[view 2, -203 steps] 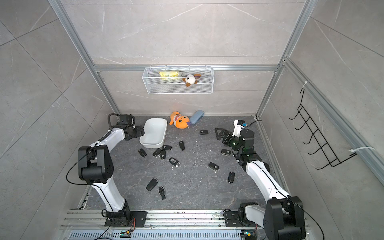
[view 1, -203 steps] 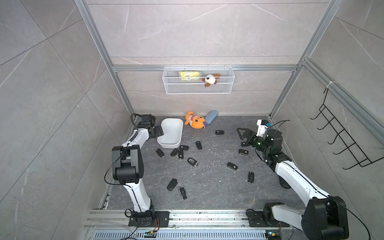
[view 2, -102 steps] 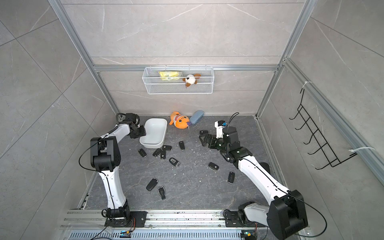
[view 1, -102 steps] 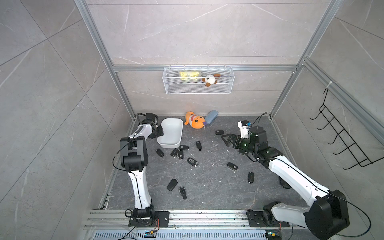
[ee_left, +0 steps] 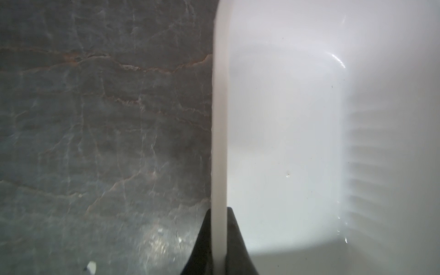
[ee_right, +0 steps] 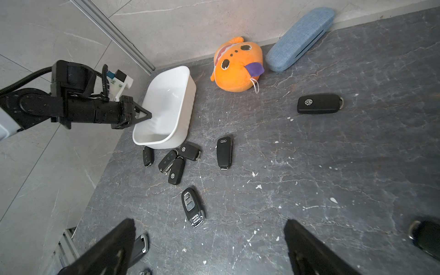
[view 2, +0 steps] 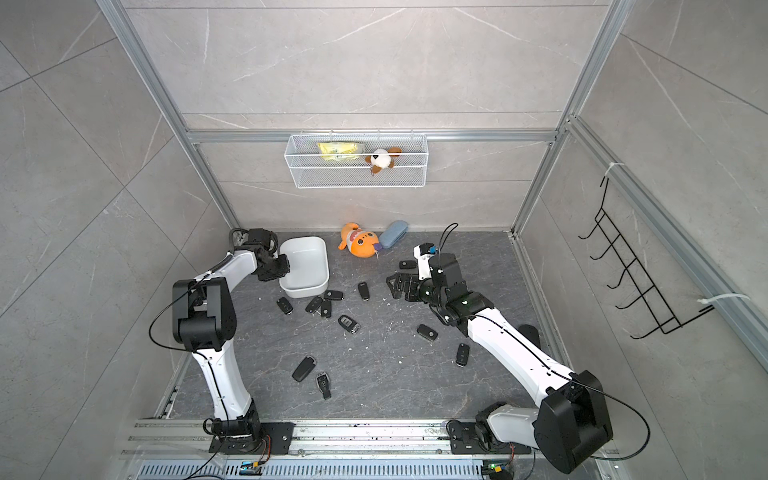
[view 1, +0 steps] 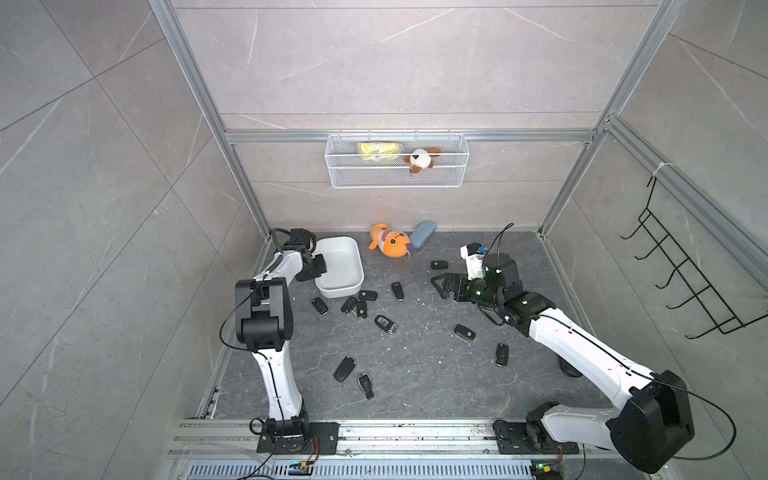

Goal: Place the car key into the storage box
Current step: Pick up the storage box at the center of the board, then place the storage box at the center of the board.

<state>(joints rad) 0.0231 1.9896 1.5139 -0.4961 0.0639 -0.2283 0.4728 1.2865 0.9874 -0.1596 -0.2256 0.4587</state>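
Note:
The storage box [view 1: 343,266] [view 2: 307,266] is a shallow white tub at the back left of the dark floor, and it looks empty [ee_right: 166,104]. My left gripper [view 1: 320,266] [ee_left: 219,210] is shut on the box's near side wall [ee_left: 219,119], one finger inside and one outside. Several black car keys lie loose on the floor: a cluster [view 1: 357,305] by the box's front, an Audi key [ee_right: 192,207] [view 1: 385,323], and others further off. My right gripper [view 1: 440,284] [ee_right: 209,221] hangs open over the floor's middle, holding nothing, close to the Audi key.
An orange plush toy [view 1: 388,245] and a blue-grey oblong case [view 1: 422,234] lie by the back wall. A white wire basket [view 1: 397,166] hangs on that wall. A black hook rack [view 1: 685,282] is on the right wall. More keys [view 1: 502,354] lie front right.
My left gripper has closed onto the storage box's wall. The right arm has swung left from the right wall towards the middle of the floor, its jaws staying open.

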